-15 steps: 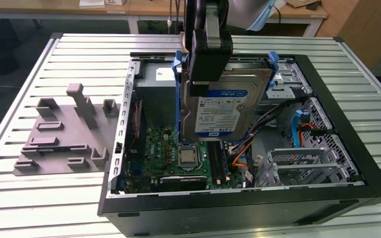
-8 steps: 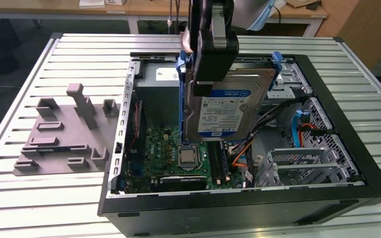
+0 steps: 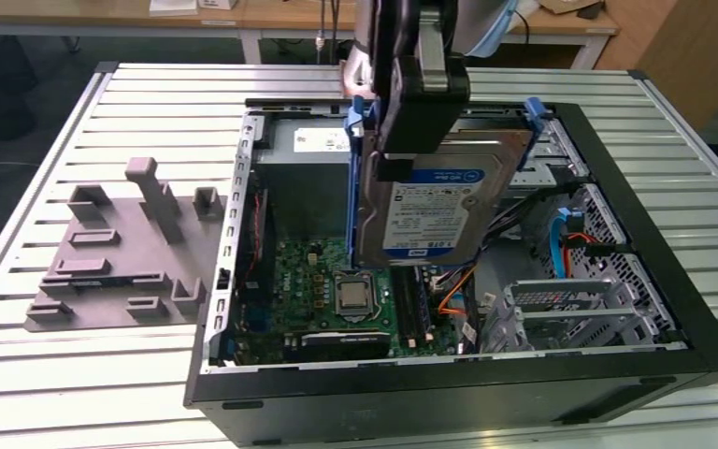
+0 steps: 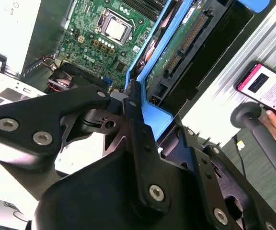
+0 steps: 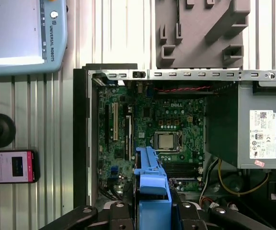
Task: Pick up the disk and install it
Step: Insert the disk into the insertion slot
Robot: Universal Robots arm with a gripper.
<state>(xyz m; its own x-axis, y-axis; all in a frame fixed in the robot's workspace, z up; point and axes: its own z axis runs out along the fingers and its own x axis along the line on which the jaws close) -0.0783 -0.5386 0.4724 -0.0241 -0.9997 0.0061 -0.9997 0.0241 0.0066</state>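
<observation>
Jaws of black gripper [image 3: 393, 159] clamp silver blue-bracketed hard disk [image 3: 440, 206] above open black computer case [image 3: 459, 393] middle; pickup done, install pending, needs careful alignment.

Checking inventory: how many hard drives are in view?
1: the disk, clamped by the gripper above the open computer case. Others may be hidden inside the case.

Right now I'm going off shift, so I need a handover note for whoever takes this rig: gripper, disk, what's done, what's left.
Gripper: the black gripper is shut on the blue plastic bracket of the flat silver metal disk.
Disk: lifted, hanging edge-down over the green motherboard of the open black computer case.
Done: pickup.
Left: install; the disk sits in no bay yet.
</observation>
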